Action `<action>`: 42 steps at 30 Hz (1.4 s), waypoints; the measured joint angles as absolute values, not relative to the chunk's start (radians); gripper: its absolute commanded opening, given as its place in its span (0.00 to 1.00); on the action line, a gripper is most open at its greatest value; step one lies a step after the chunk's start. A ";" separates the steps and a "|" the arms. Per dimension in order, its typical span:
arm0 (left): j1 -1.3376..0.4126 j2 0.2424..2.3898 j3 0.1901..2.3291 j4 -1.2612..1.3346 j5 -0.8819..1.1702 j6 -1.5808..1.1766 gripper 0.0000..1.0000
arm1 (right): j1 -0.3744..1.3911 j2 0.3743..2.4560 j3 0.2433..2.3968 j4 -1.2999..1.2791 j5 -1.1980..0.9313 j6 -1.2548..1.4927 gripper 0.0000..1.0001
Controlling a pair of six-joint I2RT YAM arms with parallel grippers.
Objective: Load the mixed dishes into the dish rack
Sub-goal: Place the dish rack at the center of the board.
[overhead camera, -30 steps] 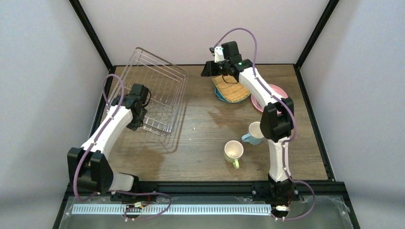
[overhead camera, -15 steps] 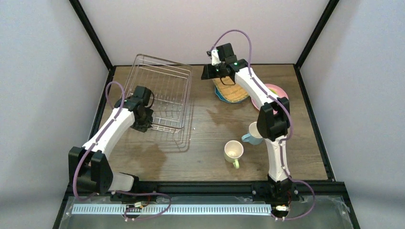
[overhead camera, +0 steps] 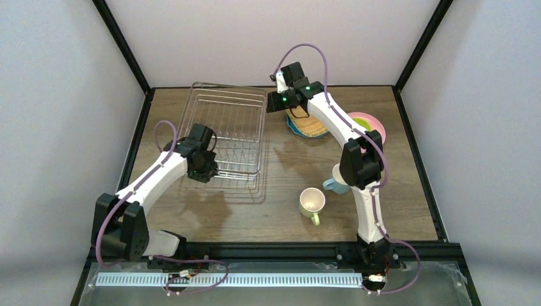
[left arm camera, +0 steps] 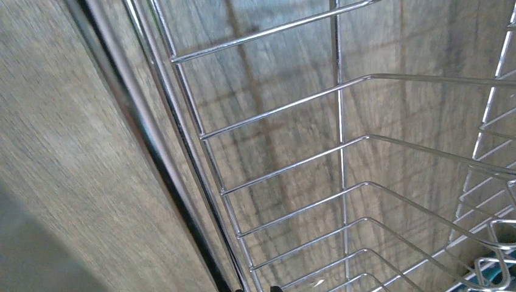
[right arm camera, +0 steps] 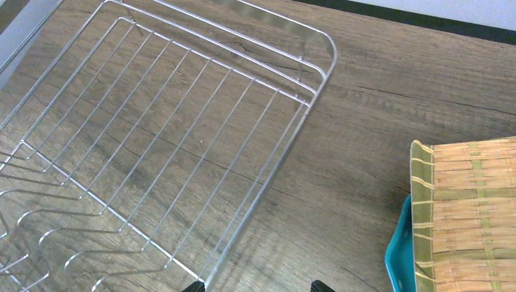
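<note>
Swung round since a second ago: the dish rack (overhead camera: pixel 224 131) is square-on now instead of cocked sideways, on the left half of the table (overhead camera: pixel 281 213). The left gripper (overhead camera: pixel 207 167) is clamped on its near-left rim. The right gripper (right arm camera: pixel 257 287) hangs wide open over the rack's far-right corner, near the tan woven-look plate (right arm camera: pixel 474 207) stacked on the teal dotted plate (right arm camera: pixel 398 261).

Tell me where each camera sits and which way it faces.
Top external: above and behind the robot, looking down on table, dish rack, left arm, right arm.
Left wrist: close to the rack's wires, facing the wood; hardly any arm shows.
Right wrist: by the rack's far corner, looking down; fingertips at bottom edge, tan woven-look plate right.
Shared: all see the rack.
</note>
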State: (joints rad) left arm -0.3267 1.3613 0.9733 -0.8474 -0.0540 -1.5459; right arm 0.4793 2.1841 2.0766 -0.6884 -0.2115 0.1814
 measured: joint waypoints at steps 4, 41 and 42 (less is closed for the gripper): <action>-0.350 1.360 0.942 -0.808 -0.035 -1.569 0.03 | 0.495 2.192 2.080 -0.694 -0.191 0.175 0.99; -0.508 1.356 0.870 -0.649 0.032 -1.752 0.22 | 0.517 2.255 2.078 -0.788 -0.096 0.138 0.99; -0.511 1.357 0.873 -0.653 0.029 -1.753 0.23 | 0.517 2.257 2.074 -0.787 -0.096 0.138 0.99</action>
